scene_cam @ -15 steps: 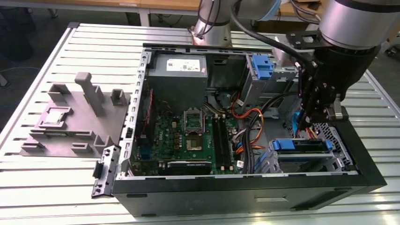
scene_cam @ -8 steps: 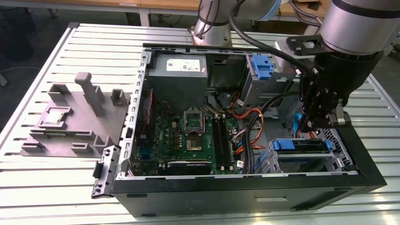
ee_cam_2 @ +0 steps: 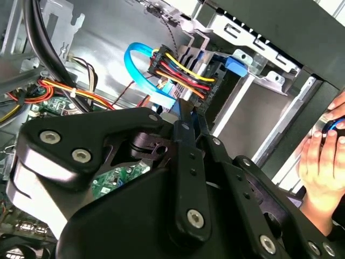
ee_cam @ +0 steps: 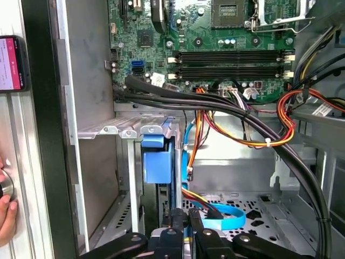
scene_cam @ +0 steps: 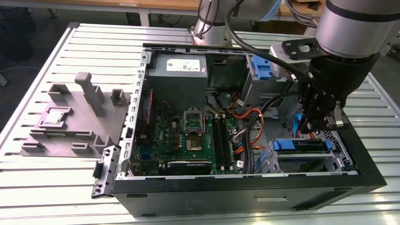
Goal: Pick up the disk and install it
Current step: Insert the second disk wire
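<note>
The disk (scene_cam: pixel 300 145) stands on edge in the drive cage at the case's front corner, on the exterior view's right, framed by its bright blue bracket (ee_cam: pixel 158 157). My gripper (scene_cam: pixel 320 123) hangs just behind it, inside the case. In both wrist views the fingers stand close together, shut. Their tips (ee_cam_2: pixel 186 110) meet a black connector (ee_cam_2: pixel 180 73) with red, yellow and black wires, next to a looped blue flat cable (ee_cam: pixel 222 218). The connector sits at the end of the disk, by the bracket's blue tab (ee_cam_2: pixel 237 63).
The open computer case (scene_cam: pixel 250 187) holds the motherboard (scene_cam: pixel 187 136), a grey power supply (scene_cam: pixel 178 70) and thick black cables (ee_cam: pixel 226 105). A bare blue clip (scene_cam: pixel 262 65) sits at the back. A grey fixture (scene_cam: pixel 75 117) lies beside the case. A person's hand (ee_cam_2: pixel 323 156) rests outside it.
</note>
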### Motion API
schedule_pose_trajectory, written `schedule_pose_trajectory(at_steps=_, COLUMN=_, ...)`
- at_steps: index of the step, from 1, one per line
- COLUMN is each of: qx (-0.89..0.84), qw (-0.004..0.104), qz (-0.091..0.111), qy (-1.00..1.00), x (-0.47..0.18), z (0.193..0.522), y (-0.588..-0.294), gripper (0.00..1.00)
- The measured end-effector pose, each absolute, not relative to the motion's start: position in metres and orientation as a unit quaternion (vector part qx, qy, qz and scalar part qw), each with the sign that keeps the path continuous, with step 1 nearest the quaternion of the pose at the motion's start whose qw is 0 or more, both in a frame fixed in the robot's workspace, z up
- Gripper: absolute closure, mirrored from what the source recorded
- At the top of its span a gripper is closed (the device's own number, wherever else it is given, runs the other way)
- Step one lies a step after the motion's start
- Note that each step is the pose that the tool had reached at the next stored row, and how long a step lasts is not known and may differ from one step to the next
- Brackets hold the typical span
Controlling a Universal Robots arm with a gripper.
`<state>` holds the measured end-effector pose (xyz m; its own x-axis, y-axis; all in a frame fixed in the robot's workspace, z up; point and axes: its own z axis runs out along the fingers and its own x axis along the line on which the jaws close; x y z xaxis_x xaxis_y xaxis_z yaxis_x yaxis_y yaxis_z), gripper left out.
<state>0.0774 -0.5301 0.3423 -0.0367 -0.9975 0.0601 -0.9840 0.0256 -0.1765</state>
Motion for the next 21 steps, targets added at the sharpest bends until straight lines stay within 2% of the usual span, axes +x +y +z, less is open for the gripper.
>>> schedule_pose_trajectory(at_steps=21, qx=-0.697, qw=0.045, qz=-0.088, qy=0.711, x=0.077, z=0.336, y=-0.546, gripper=0.84)
